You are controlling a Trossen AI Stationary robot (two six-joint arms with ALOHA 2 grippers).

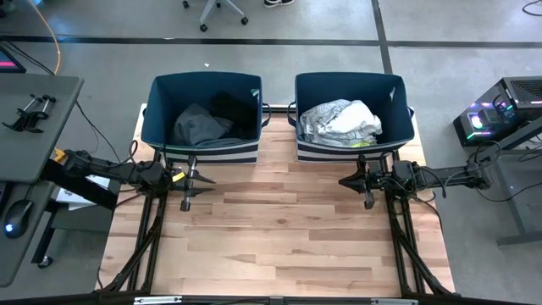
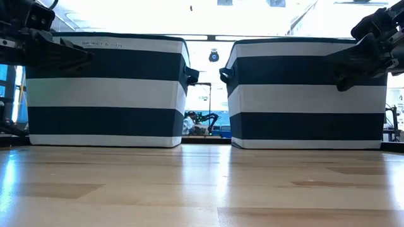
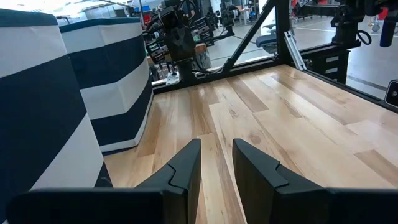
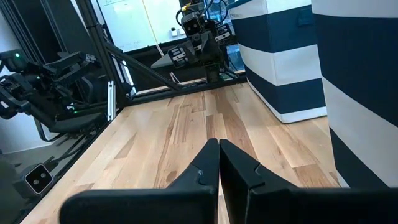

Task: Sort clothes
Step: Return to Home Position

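Note:
The clothes lie in two navy and white striped bins at the table's far side. The left bin [image 1: 206, 119] holds dark grey and black garments [image 1: 207, 120]. The right bin [image 1: 354, 117] holds white and light grey patterned garments [image 1: 343, 121] with a bit of neon yellow [image 1: 362, 142]. My left gripper [image 1: 207, 179] hovers in front of the left bin, empty, its fingers a little apart [image 3: 216, 163]. My right gripper [image 1: 344, 180] hovers in front of the right bin, shut and empty [image 4: 219, 155].
The wooden table top [image 1: 279, 229] stretches bare from the bins toward the near edge. Dark frame struts [image 1: 144, 237] run along both sides of the table. A desk with a mouse [image 1: 17, 216] stands beyond the left edge.

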